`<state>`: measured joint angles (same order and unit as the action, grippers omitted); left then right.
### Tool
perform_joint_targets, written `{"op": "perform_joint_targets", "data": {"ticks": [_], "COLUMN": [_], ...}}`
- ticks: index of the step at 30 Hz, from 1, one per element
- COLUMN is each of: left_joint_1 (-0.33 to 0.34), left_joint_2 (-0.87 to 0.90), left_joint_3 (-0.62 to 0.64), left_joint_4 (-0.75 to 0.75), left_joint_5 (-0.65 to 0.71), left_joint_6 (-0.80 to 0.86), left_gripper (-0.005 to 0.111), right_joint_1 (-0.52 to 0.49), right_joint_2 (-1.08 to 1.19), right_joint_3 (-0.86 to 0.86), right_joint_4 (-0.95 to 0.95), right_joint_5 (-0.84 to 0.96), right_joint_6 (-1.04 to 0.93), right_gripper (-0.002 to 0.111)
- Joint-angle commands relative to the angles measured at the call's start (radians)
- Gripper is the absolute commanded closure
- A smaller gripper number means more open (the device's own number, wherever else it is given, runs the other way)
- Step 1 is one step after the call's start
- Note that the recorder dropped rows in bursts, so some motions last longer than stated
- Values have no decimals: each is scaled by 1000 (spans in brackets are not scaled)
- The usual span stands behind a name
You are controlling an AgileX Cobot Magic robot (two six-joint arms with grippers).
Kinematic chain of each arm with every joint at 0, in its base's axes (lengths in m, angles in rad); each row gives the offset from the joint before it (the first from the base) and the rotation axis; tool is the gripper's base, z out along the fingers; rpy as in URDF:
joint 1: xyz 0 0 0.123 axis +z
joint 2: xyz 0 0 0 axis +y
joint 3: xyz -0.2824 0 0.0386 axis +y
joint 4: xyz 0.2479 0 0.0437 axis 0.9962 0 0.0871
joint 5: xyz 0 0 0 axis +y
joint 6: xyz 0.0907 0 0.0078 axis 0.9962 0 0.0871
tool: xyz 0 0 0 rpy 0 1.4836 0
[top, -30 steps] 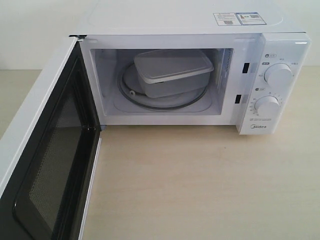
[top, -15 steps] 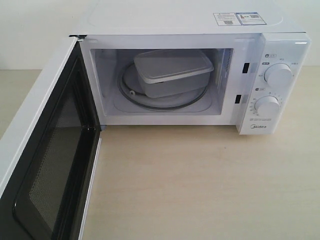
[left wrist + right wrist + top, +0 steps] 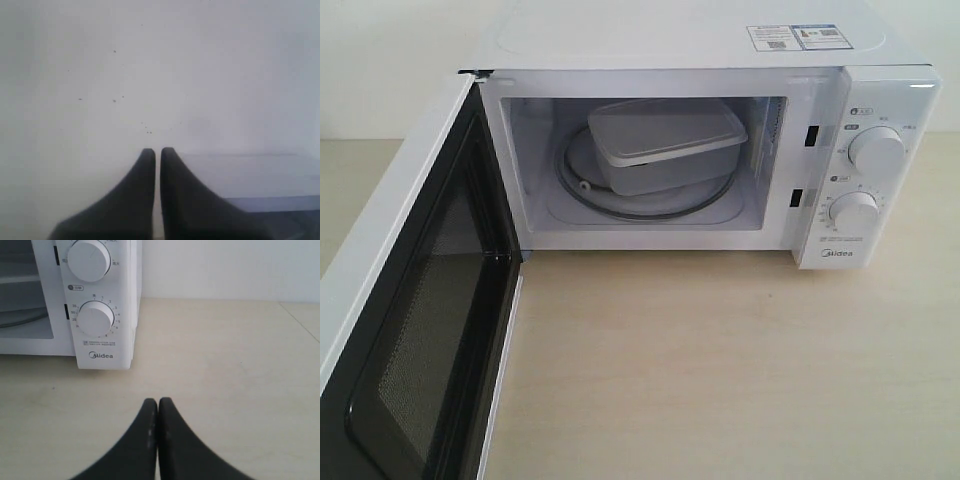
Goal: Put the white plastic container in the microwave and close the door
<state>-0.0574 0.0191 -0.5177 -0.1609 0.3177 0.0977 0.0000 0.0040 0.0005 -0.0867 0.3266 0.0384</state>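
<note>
The white plastic container [image 3: 665, 145] rests on the glass turntable [image 3: 620, 200] inside the white Midea microwave [image 3: 840, 120]. The door [image 3: 410, 310] hangs wide open at the left, its black inner face toward the cavity. Neither gripper shows in the exterior view. My left gripper [image 3: 157, 150] is shut and empty, close against a plain white surface. My right gripper [image 3: 158, 400] is shut and empty above the table, in front of the microwave's [image 3: 100, 305] dial panel and to its right.
A light wooden table [image 3: 720, 370] stretches in front of the microwave. Two round dials [image 3: 876, 152] sit on the right panel. A white wall stands behind. In the left wrist view a pale bluish edge [image 3: 270, 202] crosses one corner.
</note>
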Motion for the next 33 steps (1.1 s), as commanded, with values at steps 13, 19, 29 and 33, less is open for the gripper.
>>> {"op": "perform_joint_targets", "data": {"ticks": [13, 19, 29, 33], "left_joint_1": [5, 5, 5, 5], "left_joint_2": [604, 802, 966, 978], "left_joint_3": [-437, -502, -394, -344], "left_joint_4": [-72, -51, -229, -363], "left_joint_5": [594, 817, 840, 770], "left_joint_6": [-19, 34, 378, 485], "left_gripper": [102, 102, 102, 102], "right_joint_1": [3, 3, 3, 3], "right_joint_2": [-4, -4, -4, -4], "right_joint_3": [-1, -1, -1, -1], "right_joint_4": [2, 2, 2, 2], "right_joint_5": [-4, -4, -4, -4], "right_joint_6": [3, 3, 3, 3], "right_gripper": [108, 108, 108, 108]}}
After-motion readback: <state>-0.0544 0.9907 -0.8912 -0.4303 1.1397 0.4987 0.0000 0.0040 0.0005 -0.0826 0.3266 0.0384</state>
